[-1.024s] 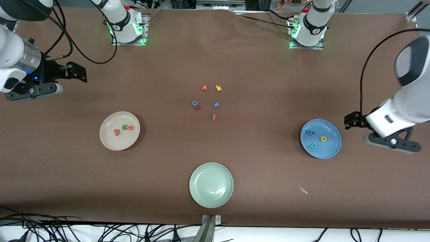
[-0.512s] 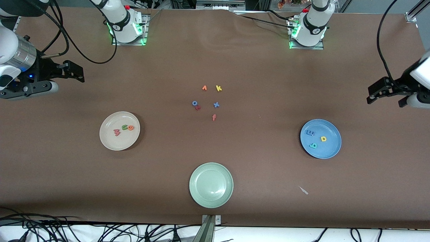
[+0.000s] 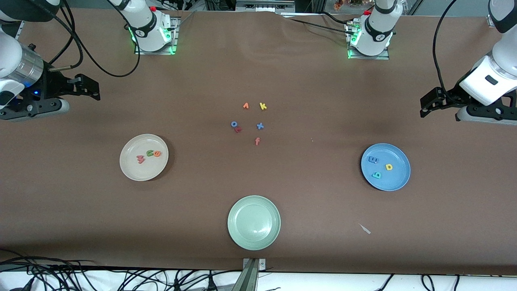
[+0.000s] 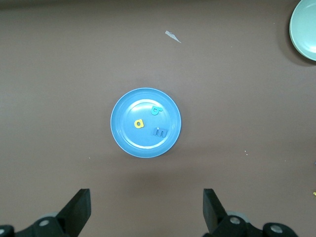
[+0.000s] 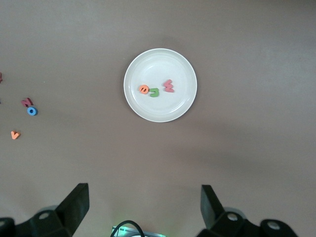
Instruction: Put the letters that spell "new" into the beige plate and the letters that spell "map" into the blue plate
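Sorting looks finished to me: green n, orange e and red w [image 5: 169, 86] lie in the beige plate [image 5: 182, 106] below my spread, empty right gripper [image 5: 143, 210], while blue m, teal p and yellow a [image 4: 139, 123] sit in the blue plate [image 4: 123, 140] under the equally spread left gripper [image 4: 146, 215].

beige plate [image 5: 160, 59] held orange "e" [image 5: 143, 89], green "n" [image 5: 154, 92], salmon-red "w" [image 5: 169, 86] | right gripper [image 5: 143, 207] jaws stood apart above the desk [image 5: 247, 148]

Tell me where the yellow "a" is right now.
The yellow "a" lies in the blue plate at the left arm's end of the table, beside the blue "m" and the teal "p".
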You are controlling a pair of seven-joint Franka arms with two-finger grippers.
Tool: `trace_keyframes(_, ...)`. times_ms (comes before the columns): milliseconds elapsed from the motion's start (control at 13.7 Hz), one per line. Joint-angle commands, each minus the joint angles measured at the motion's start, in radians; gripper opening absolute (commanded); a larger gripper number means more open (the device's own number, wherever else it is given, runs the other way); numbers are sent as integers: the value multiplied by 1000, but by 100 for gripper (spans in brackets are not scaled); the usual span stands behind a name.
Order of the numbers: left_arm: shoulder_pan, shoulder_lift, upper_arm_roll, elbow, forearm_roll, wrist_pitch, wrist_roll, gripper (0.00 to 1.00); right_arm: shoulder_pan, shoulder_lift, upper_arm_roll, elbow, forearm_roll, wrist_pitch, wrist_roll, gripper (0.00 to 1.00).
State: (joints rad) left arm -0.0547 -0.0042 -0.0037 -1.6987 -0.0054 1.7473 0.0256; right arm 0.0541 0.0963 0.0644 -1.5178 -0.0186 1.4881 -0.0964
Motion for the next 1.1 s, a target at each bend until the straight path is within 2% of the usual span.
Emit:
trace_keyframes(0,16,-25,-15,-18,18,-11,0,100,-3,2,6,13,-15,1,1,100)
trace_keyframes(1024,26,-16,-7,39,16,-91,4,100,-7,19,6,10,-27,1,-5,100)
